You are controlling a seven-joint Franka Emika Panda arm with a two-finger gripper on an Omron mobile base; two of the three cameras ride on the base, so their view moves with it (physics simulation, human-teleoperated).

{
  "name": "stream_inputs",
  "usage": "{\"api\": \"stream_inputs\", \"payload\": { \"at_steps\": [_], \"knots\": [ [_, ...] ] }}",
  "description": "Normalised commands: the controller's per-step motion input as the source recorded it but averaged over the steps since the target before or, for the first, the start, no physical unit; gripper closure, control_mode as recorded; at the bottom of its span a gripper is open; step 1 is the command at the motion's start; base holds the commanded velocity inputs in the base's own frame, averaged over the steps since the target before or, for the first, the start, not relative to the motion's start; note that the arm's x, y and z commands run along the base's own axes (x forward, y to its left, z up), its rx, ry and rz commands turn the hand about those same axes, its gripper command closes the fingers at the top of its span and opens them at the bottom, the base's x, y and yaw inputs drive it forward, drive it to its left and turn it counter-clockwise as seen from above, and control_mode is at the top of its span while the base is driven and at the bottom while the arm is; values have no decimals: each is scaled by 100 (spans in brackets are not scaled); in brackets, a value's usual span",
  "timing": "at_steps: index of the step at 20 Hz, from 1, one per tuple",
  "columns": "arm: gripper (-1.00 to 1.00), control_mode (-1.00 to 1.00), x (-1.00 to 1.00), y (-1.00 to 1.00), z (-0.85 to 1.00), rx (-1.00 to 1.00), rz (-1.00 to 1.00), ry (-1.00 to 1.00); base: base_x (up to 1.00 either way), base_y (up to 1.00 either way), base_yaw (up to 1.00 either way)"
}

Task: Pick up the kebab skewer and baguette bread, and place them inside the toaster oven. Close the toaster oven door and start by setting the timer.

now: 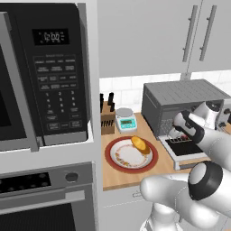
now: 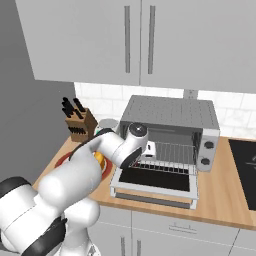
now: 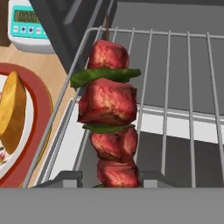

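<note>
Jaws gripping kebab skewer (image 3: pixel 109 118) over wire rack (image 3: pixel 175 87) at toaster oven (image 2: pixel 172 116) mouth (door down); baguette bread (image 3: pixel 12 111) on plate (image 1: pixel 115 166), left of jaws

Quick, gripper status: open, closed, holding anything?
Gripper: closed on the kebab skewer, held over the toaster oven rack.

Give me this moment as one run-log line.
gripper: shut on skewer | skewer: over oven rack | door: open | bread: on plate
</note>
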Motion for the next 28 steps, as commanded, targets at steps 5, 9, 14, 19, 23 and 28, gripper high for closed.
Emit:
{"api": "stream_inputs", "payload": {
  "at_steps": [5, 9, 14, 19, 23, 28],
  "knots": [
    [100, -100, -1, 0, -2, 0, 0, -4, 0, 0, 0],
    [-100, -100, -8, 0, -1, 0, 0, -4, 0, 0, 0],
    [-100, -100, 0, 1, 0, 0, 0, -2, 0, 0, 0],
    [-100, -100, 5, 2, 26, 0, 0, -2, 0, 0, 0],
    [-100, -100, -81, 12, 100, 0, 0, 0, 0, 0, 0],
    [-100, -100, -100, 82, 37, -1, 0, 15, 0, 0, 0]
  ]
}}
